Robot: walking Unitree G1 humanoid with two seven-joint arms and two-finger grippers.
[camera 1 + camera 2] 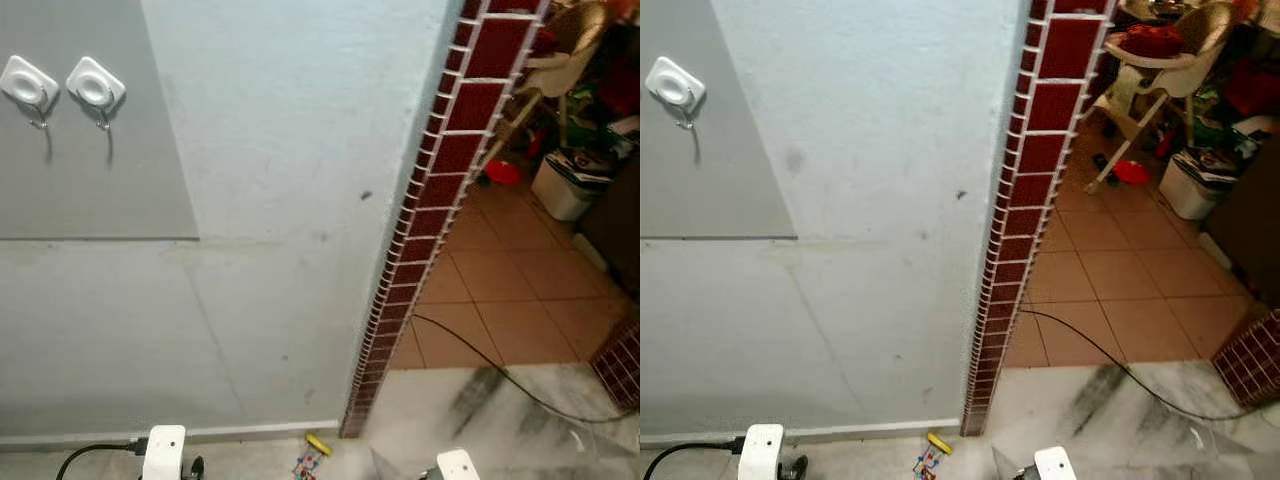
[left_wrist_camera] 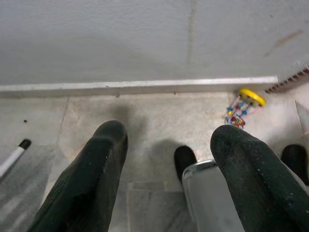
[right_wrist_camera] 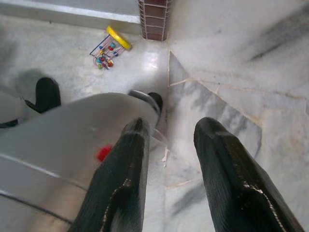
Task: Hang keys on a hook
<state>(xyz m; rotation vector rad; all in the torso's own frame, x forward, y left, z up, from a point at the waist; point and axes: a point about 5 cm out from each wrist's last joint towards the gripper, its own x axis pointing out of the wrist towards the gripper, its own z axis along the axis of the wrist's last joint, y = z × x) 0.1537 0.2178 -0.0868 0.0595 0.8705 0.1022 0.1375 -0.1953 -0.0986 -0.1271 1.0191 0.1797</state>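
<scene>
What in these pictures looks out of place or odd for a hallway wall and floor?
The keys, with a yellow tag and coloured beads, lie on the floor at the foot of the brick-tiled wall edge, while both wall hooks hang bare. A black cable trails across the floor.

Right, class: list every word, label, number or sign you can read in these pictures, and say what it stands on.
None can be read.
The two white hooks on the grey panel are plain.
The keys on the floor carry no writing.
</scene>
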